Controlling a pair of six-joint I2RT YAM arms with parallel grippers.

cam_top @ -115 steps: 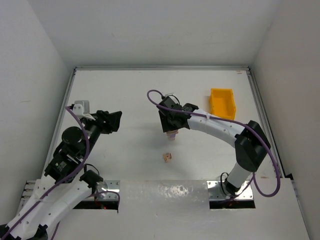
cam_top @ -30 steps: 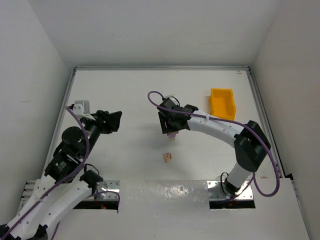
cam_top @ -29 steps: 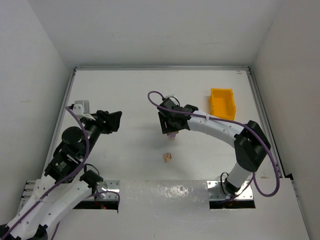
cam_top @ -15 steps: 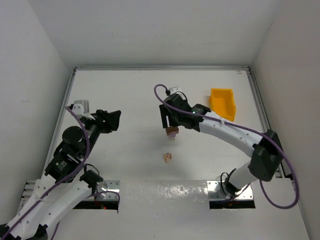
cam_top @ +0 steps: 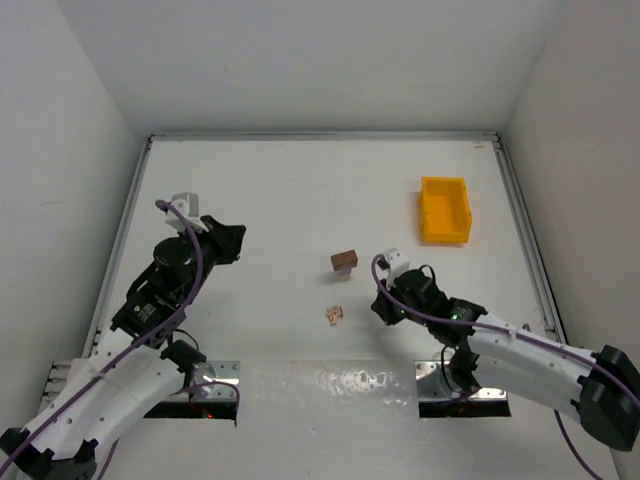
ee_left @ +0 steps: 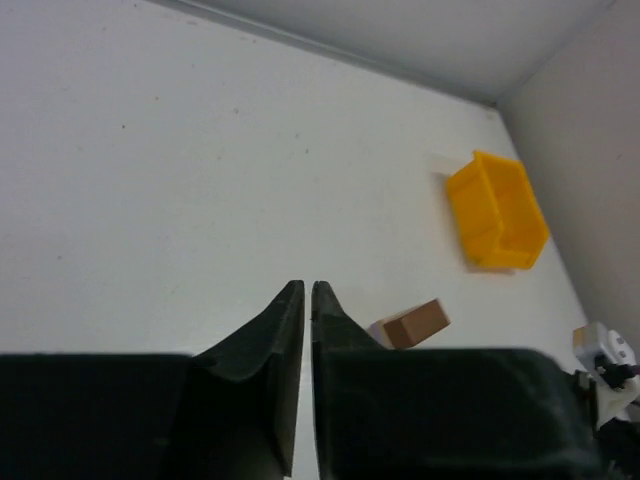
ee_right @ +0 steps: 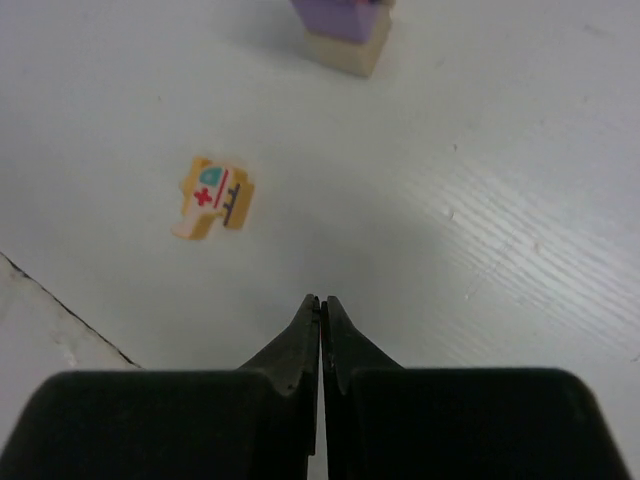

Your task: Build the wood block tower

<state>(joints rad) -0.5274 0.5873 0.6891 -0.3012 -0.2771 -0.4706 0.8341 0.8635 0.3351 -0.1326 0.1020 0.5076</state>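
Note:
The wood block tower (cam_top: 344,262) stands mid-table, a dark reddish-brown block on top of pale ones; the left wrist view shows its brown top (ee_left: 415,323), and the right wrist view shows its pale base (ee_right: 346,48) at the upper edge. A loose tan block with pink and teal marks (cam_top: 334,314) (ee_right: 213,196) lies flat in front of it. My right gripper (cam_top: 378,303) (ee_right: 321,300) is shut and empty, low over the table, to the right of the loose block. My left gripper (cam_top: 232,243) (ee_left: 304,290) is shut and empty, well left of the tower.
A yellow plastic bin (cam_top: 444,209) (ee_left: 497,212) sits at the back right. White walls close in the table on the left, back and right. A metal rail (cam_top: 330,380) runs along the back and side edges.
My right gripper has left the tower, pulled back toward the near edge and shut. The brown block stays on the tower. My left gripper has shut, and its arm has shifted slightly.

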